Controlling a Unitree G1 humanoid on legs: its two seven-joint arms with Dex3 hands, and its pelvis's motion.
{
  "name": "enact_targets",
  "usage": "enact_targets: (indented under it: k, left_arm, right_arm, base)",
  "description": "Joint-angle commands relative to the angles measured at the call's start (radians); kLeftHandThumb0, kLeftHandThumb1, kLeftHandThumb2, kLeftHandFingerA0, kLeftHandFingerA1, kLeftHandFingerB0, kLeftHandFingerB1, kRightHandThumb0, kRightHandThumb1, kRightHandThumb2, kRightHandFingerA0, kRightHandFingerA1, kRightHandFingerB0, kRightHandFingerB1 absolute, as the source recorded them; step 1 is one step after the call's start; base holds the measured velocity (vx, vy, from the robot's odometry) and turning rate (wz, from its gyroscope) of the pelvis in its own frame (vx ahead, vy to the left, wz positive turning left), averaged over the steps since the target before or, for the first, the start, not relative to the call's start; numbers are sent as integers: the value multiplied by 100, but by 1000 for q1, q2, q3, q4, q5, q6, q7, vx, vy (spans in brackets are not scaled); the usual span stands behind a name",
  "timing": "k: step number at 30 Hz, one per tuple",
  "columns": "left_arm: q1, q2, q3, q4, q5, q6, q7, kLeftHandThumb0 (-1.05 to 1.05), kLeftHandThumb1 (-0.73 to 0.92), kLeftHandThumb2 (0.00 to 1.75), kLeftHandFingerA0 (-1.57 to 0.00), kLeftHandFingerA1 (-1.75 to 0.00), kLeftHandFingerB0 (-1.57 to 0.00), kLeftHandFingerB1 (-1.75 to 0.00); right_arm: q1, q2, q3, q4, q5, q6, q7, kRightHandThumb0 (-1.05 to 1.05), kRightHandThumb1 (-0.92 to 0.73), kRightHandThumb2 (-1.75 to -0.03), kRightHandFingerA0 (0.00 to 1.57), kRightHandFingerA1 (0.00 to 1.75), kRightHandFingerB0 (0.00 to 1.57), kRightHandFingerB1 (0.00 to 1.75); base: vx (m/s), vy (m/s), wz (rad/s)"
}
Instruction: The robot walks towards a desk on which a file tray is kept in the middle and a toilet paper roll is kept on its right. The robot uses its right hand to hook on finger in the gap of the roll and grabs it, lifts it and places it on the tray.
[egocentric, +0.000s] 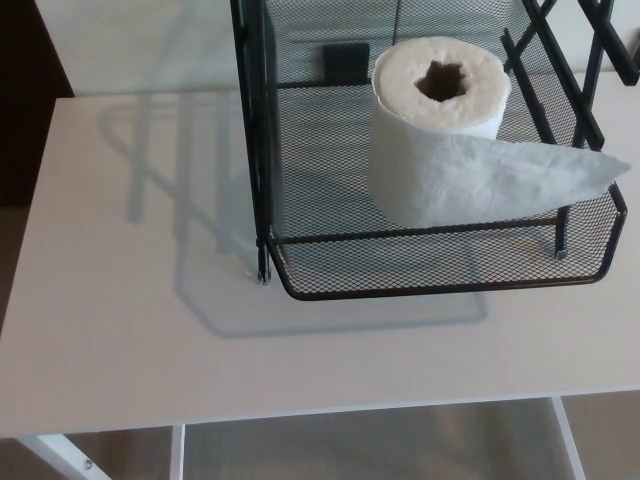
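Note:
A white toilet paper roll (440, 130) stands upright inside the black mesh file tray (300, 285), its core hole facing up. A loose tail of paper hangs from the roll and drapes to the right over the tray's front right rim. The tray sits on the white desk (150, 330), reaching past the top of the picture. Neither of my hands shows in the head view.
The desk's front edge runs along the bottom, with white legs and floor visible beneath. The tray's upright black frame bars rise at the left and at the upper right. A dark area lies past the desk's left edge.

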Motion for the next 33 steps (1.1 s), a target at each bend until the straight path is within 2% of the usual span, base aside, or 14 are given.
enact_targets:
  k: [1,2,3,5,7,10,13,14,16,20,21,24,26,33]
  left_arm:
    - [-4,26,29,11,-19,-33,3,-58,92,69,-28,-56,-30,-48]
    - [6,29,26,0,-16,-39,-2,-58,92,70,-26,-57,-29,-49]
    - [6,22,38,1,-27,-32,9,-59,92,67,-27,-57,-32,-49]
    - [22,29,45,-19,-35,-19,-2,-56,92,69,-23,-58,-28,-49]
    - [24,31,42,-7,-29,-34,4,-57,92,69,-25,-57,-31,-49]
    - [25,32,24,5,-9,-17,11,-59,92,70,-29,-57,-30,-48]
    - [31,21,47,13,-38,-29,-10,-58,92,70,-27,-58,-29,-49]
    - [36,21,48,8,-38,-33,-12,-57,92,70,-27,-57,-30,-48]
    - [61,11,80,-45,-76,12,-18,-57,92,68,-22,-57,-28,-48]
    - [65,11,58,-19,-43,-15,2,-56,92,68,-26,-56,-30,-48]
    - [78,11,65,-4,-48,-41,-7,-58,92,67,-24,-57,-28,-49]
    - [98,1,85,-10,-66,-33,-11,-57,92,67,-20,-58,-28,-51]
    - [102,2,60,-27,-32,-21,14,-58,92,67,-30,-57,-30,-49]
    - [25,19,5,19,28,-21,37,-57,92,67,-25,-54,-28,-46]
  right_arm:
    - [385,-85,678,113,-691,-66,-724,-87,-61,-52,10,132,42,78]
    - [372,-64,648,108,-635,-34,-661,-85,-36,-87,20,88,40,69]
    - [302,-51,629,203,-570,-15,-619,-80,-56,-49,9,135,39,76]
    - [281,-60,651,305,-529,-133,-652,-83,-45,-57,0,93,50,57]
    - [292,-61,696,317,-548,-138,-703,-80,-52,-52,15,131,63,65]
    - [277,25,542,339,-352,-88,-737,-76,-73,-62,30,80,34,51]
    - [290,-11,716,324,-485,-52,-738,-78,-82,-65,36,96,19,55]
    - [309,4,661,308,-423,-91,-765,-75,-52,-100,50,86,27,61]
    - [328,-13,697,289,-432,-120,-742,-77,-74,-62,48,87,38,50]
    - [399,-71,832,231,-549,-163,-843,-78,-83,-69,37,110,35,83]
    - [314,-24,783,330,-446,-132,-733,-65,-50,-68,39,139,31,64]
    - [246,5,688,441,-291,-159,-682,-65,-69,-62,51,111,33,56]
    - [67,63,168,579,245,145,-520,-48,-37,-82,37,73,39,64]
    - [127,53,422,585,-11,-167,-368,-84,-58,-68,30,60,45,38]
  base:
    - [0,0,0]
    - [0,0,0]
    - [0,0,0]
    - [0,0,0]
    - [0,0,0]
    - [0,0,0]
    - [0,0,0]
    - [0,0,0]
    - [0,0,0]
    - [0,0,0]
    - [0,0,0]
    - [0,0,0]
    - [0,0,0]
    - [0,0,0]
